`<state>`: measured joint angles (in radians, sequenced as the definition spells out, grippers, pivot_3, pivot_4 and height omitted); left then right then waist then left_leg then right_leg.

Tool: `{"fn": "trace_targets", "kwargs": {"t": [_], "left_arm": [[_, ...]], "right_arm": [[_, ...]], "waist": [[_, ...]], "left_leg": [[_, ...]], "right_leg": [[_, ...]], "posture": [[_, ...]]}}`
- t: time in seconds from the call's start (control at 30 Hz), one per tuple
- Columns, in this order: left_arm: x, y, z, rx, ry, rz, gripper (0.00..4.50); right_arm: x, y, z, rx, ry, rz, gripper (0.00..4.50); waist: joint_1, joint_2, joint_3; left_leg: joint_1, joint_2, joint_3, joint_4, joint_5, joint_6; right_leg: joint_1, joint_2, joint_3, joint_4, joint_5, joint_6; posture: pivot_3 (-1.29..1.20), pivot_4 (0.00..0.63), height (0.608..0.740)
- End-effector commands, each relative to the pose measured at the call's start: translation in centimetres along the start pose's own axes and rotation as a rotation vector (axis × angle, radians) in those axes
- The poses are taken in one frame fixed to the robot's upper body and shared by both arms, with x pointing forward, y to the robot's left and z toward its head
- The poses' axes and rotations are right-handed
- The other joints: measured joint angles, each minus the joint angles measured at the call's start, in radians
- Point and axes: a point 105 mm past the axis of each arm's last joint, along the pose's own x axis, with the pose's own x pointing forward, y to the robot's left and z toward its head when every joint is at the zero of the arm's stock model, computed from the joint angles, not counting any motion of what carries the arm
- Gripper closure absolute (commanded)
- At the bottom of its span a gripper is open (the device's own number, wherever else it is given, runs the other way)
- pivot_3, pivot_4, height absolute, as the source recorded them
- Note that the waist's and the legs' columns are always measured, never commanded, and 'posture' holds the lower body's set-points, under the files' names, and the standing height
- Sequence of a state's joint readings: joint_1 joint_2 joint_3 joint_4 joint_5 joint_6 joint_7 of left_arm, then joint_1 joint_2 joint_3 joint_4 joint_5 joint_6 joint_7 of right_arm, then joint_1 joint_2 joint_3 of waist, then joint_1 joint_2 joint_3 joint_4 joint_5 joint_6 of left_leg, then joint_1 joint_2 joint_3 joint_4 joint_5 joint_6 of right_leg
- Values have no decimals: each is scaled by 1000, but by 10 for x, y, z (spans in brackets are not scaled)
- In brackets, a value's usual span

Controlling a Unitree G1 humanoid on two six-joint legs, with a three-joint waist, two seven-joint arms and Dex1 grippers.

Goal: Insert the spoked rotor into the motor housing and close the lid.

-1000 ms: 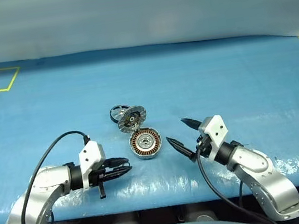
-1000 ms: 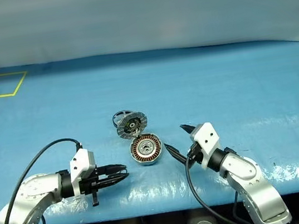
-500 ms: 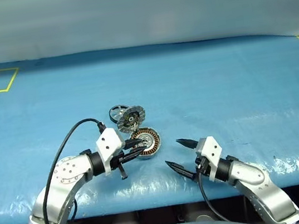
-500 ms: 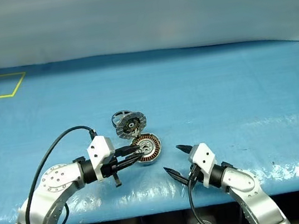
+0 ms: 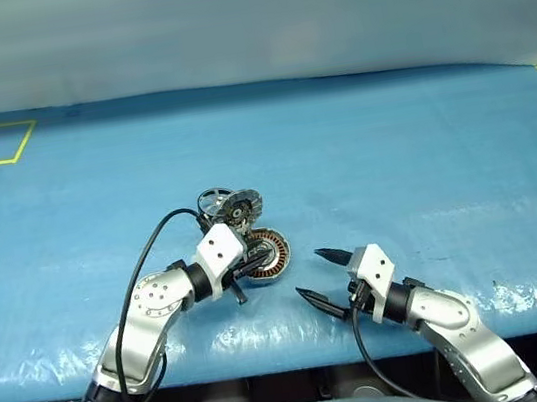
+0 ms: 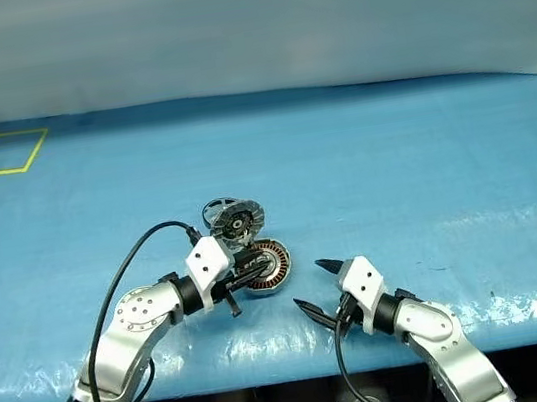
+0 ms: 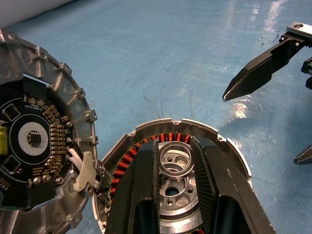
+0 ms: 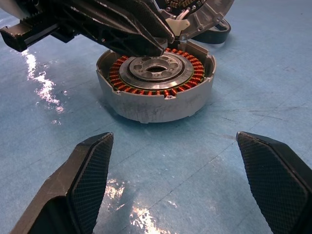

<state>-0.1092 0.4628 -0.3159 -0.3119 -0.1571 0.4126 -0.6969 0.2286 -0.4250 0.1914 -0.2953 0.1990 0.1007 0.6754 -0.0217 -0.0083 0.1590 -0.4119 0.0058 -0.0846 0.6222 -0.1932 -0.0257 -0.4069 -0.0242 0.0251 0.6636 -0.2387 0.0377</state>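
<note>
Here the rotor [image 5: 214, 202], a dark wheel with thin spokes and a hub, lies flat on the table [image 5: 422, 148], farthest left of the three parts. Touching it on its right is the lid [image 5: 237, 209], a ribbed silver disc propped at a tilt; the left wrist view shows a round black circuit board set in its inner face. Just in front of the lid sits the housing [image 5: 268, 253], a shallow grey cup with a ring of copper-orange windings around a silvery holed centre. The left gripper [image 5: 257, 259] reaches in from the left, its two black fingers [image 7: 219, 195] lying over the housing's open top with a narrow gap between them, clamped on a small silvery ring. Right of the housing and a little nearer, the right gripper [image 5: 310, 278] points at it with jaws spread wide and empty. The table is covered in a blue, slightly glossy sheet with yellow tape squares at the far left, and a pale wall stands behind it.
</note>
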Motion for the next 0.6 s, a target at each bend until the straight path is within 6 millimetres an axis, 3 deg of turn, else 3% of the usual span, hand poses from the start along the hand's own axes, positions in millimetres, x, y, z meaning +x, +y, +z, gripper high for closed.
{"fn": "trace_targets", "kwargs": {"t": [0.03, 0.6], "left_arm": [[2, -1, 1, 9, 7, -19, 3853], [8, 2, -7, -10, 39, 10, 3853]], "right_arm": [[1, -1, 8, -15, -25, -11, 237], [3, 2, 5, 5, -5, -18, 237]], "waist": [[0, 0, 0], [2, 0, 0]], "left_leg": [[0, 0, 0, 0, 0, 0], [0, 0, 0, 2, 0, 0]], "right_leg": [[0, 0, 0, 0, 0, 0], [1, 0, 0, 0, 0, 1]], "posture": [[0, 150, 740], [0, 150, 740]]}}
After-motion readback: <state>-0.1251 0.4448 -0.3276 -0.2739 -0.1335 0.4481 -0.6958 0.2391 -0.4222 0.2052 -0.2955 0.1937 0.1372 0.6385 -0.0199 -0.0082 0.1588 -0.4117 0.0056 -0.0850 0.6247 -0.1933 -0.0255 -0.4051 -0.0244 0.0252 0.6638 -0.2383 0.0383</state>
